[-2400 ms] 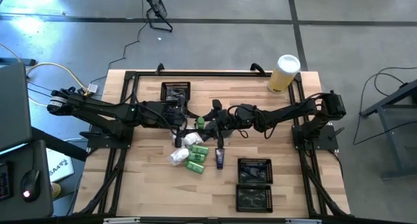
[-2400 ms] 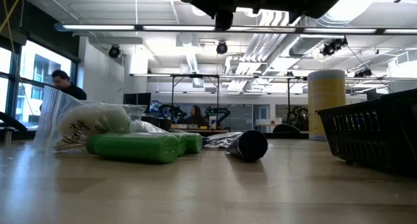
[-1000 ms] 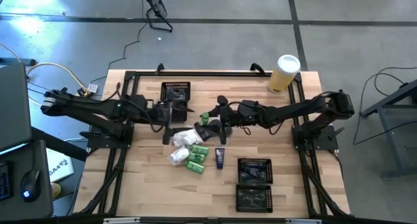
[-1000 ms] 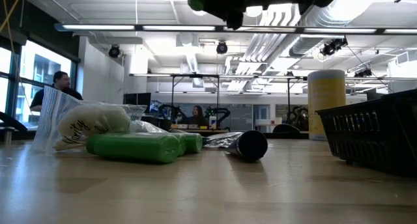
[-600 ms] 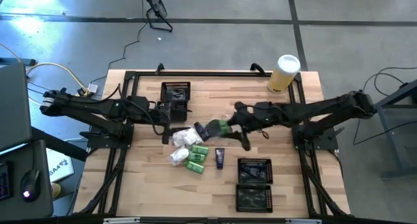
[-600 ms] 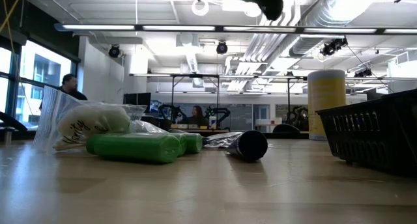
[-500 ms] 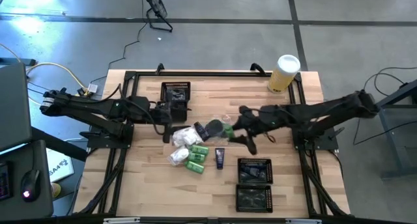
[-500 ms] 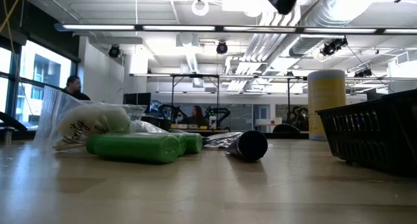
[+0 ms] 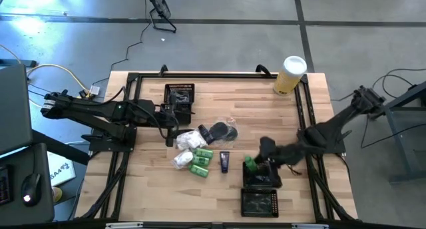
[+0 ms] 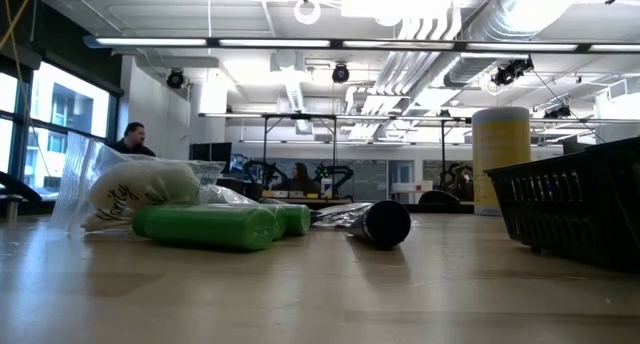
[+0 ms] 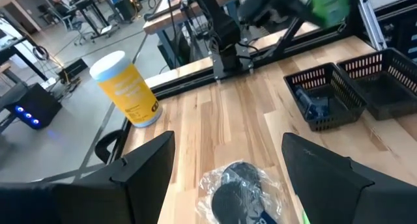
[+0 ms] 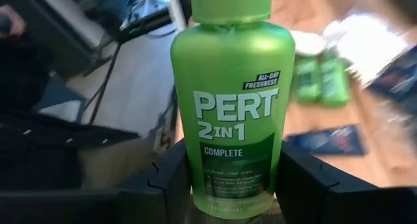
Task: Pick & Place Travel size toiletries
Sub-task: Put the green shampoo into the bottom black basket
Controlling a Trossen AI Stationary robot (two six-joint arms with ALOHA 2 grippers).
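Note:
My right gripper [image 9: 255,164] is shut on a bright green bottle [image 12: 231,107] and hangs over the far one of two black mesh trays [image 9: 261,180] at the near right. In the table's middle lie white crinkly packets [image 9: 189,141], three more green bottles [image 9: 201,161], a dark blue tube [image 9: 224,162] and round dark cases [image 9: 219,131] in a clear wrap. My left gripper [image 9: 174,127] stands open just left of that pile, with nothing between its fingers; the round cases [image 11: 233,193] lie ahead of it. My right gripper pinches the green bottle's lower body [image 12: 195,185] between its two fingers, one on each narrow side. The capped end [image 12: 231,4] points away from the gripper. The bottle is lifted clear, above the tray.
A third black mesh tray [image 9: 180,94] stands at the far left of centre. A tall yellow cylinder with a white lid [image 9: 290,74] stands at the far right corner. The far tray of the near-right pair [image 11: 324,99] holds a dark item. Bare wood lies at the near left.
My right gripper has swung from the table's middle toward the right and near edges, carrying the green bottle lifted clear, and has rolled its wrist; it now hangs over the near-right trays. The pile on the table has stayed put.

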